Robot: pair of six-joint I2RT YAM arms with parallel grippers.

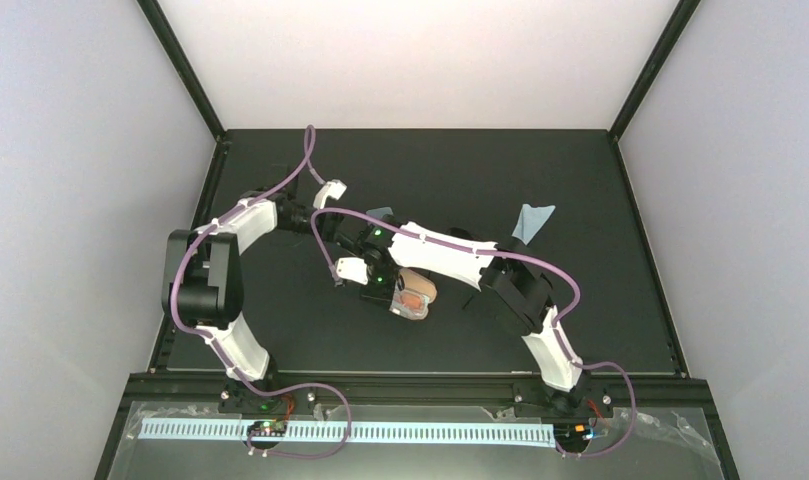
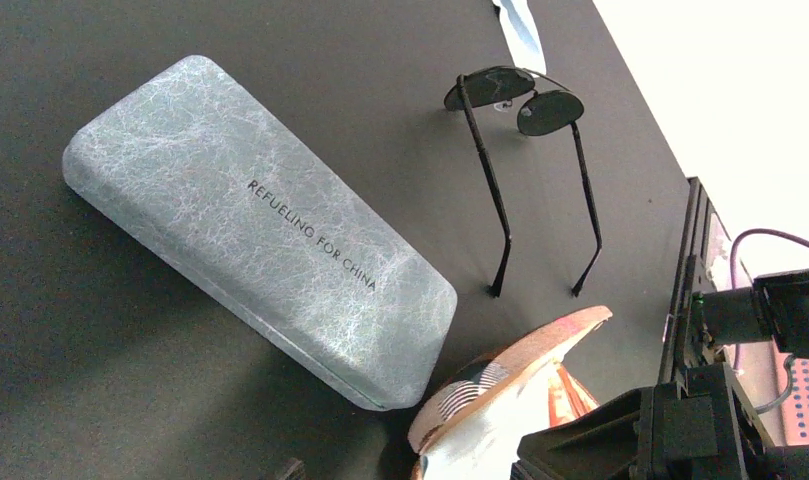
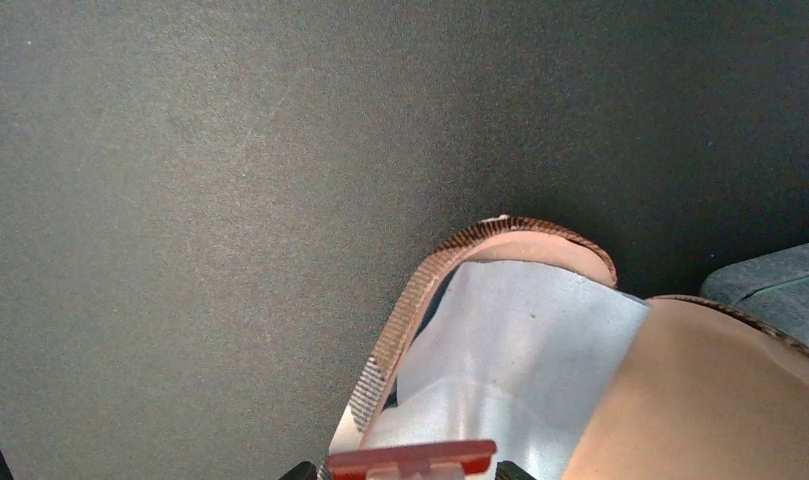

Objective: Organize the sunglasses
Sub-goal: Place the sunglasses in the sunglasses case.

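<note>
- Holding red-brown sunglasses (image 3: 410, 458) in right pincer (image 3: 408, 472) over tan case (image 3: 500, 250); may snag cloth (image 3: 510, 340), dragging case
- Cannot tell left pincer (image 1: 342, 235) state; may bump right arm (image 1: 450, 250)

I see: blue-grey oblong case (image 2: 260, 230), white marbled veining, black lettering; black thin-frame sunglasses (image 2: 548, 110), dark lenses; tan open case (image 3: 700, 400), brown-striped rim, pale lining; matte black table (image 2: 80, 350).
</note>
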